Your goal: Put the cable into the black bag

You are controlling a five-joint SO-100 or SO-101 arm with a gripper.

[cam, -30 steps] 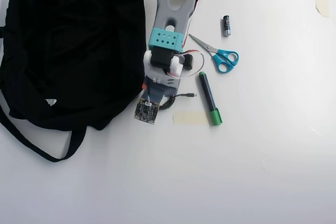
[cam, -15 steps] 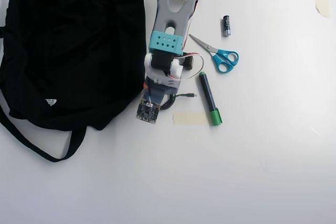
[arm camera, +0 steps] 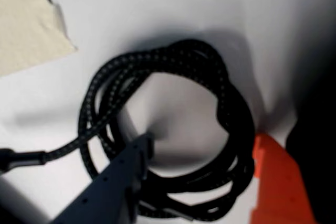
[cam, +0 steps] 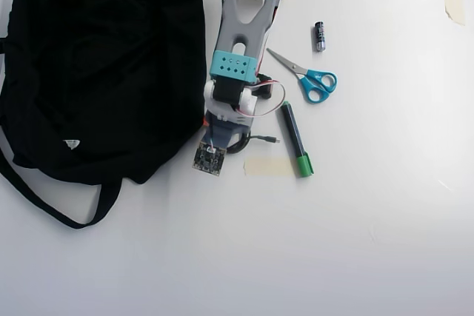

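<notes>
Risk first: I have the tool [arm camera: 202, 166] low over the cable [arm camera: 173, 129], with the dark grey finger [arm camera: 118, 179] planted inside the coil and the orange finger [arm camera: 275, 182] outside its right edge in the wrist view. The jaws stand wide, straddling one side of the bundle, gripping nothing yet.

The coil is loose, several braided turns lying on the white surface [arm camera: 173, 3]. In my judgement a closing pinch may catch only some turns, and the rest could sag, unwind or snag during a lift. The free end runs off to the left of the wrist view and could trail behind and drag.

In the overhead view the cable [cam: 255, 139] lies mostly hidden under the arm, just beside the lower right edge of the black bag [cam: 104, 64]. I cannot make out an opening in the bag, so a drop may land on closed fabric and slide off.

Nearby are a green-capped marker [cam: 295, 138], scissors [cam: 307, 79], a small battery [cam: 319, 36] and a strip of tape [cam: 269, 166]; a wide swing could disturb them.

Labels: a tiny white tag [cam: 71, 143] on the bag, unreadable. No legible writing elsewhere.
</notes>
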